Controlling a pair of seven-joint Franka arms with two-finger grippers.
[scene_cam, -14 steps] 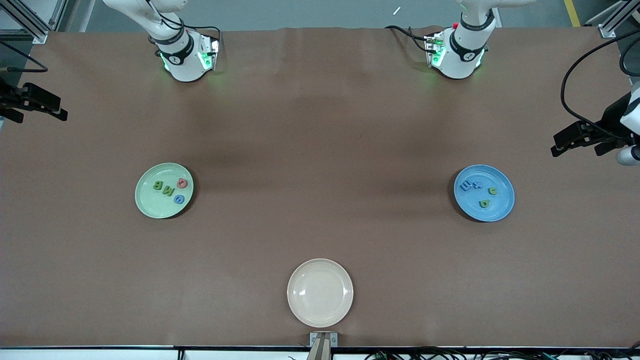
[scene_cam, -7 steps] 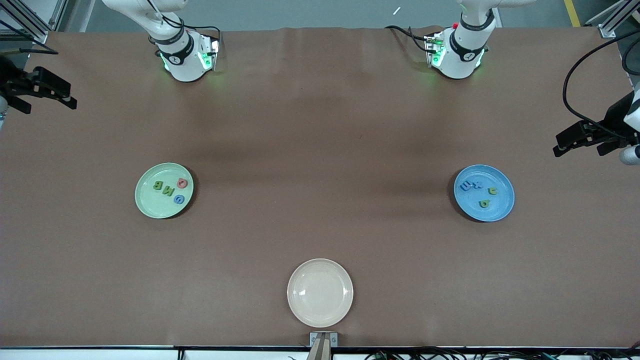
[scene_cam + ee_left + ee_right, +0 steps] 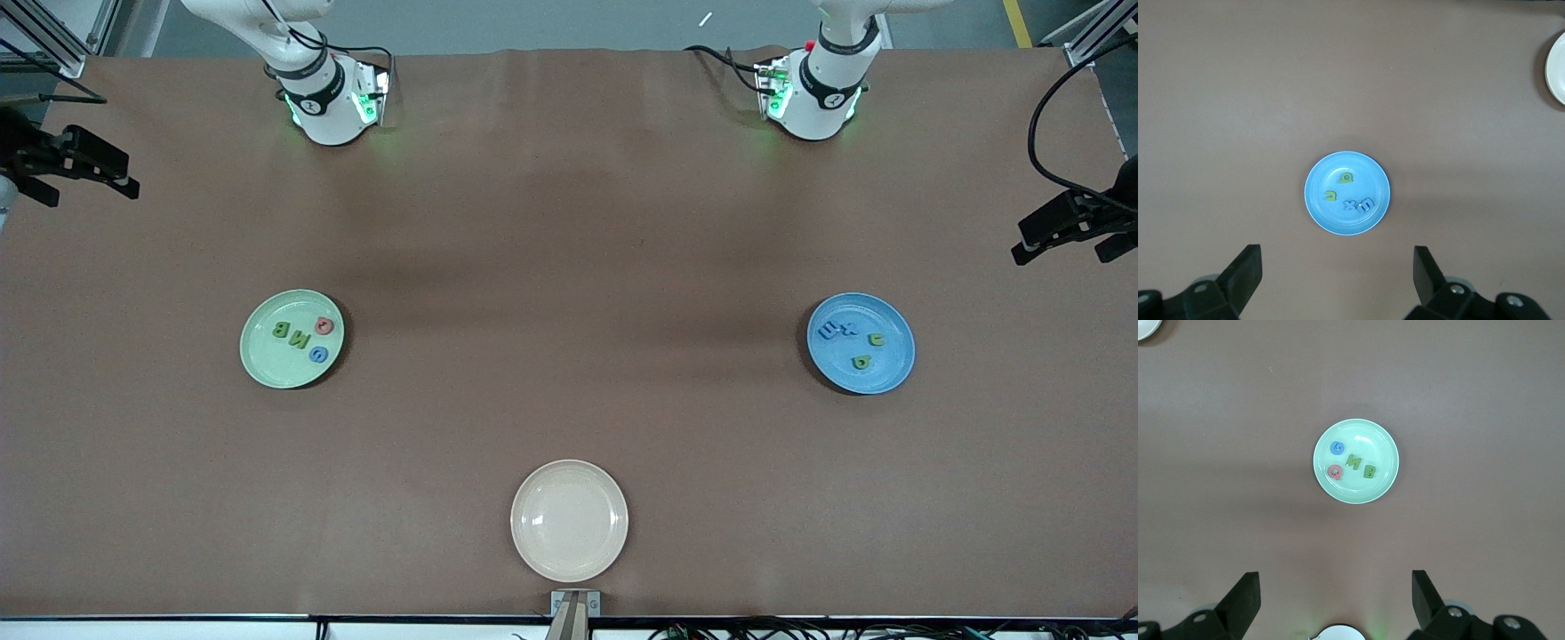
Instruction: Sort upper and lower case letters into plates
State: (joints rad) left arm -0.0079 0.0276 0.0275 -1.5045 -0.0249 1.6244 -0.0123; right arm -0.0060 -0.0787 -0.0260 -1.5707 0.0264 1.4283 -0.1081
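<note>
While both arms hang high at the worktop's (image 3: 569, 222) ends, the left tool (image 3: 1337, 275) and right tool (image 3: 1335, 597) each stand wide open, empty and partly cut off. Four letters (image 3: 300, 338) lie in the pale green plate (image 3: 260, 360), four letters (image 3: 852, 340) in the blue plate (image 3: 880, 378); several shapes are hard to read. Nearest the front camera sits a cream plate (image 3: 569, 520).

Left arm: raised from its base and swung out over the table's edge at its own end.
Left gripper (image 3: 1071, 238): held high, fingers (image 3: 1245, 270) spread wide, nothing held.
Right arm: likewise swung out.
Right gripper (image 3: 76, 173): held high, fingers (image 3: 1245, 593) spread wide, nothing held.
</note>
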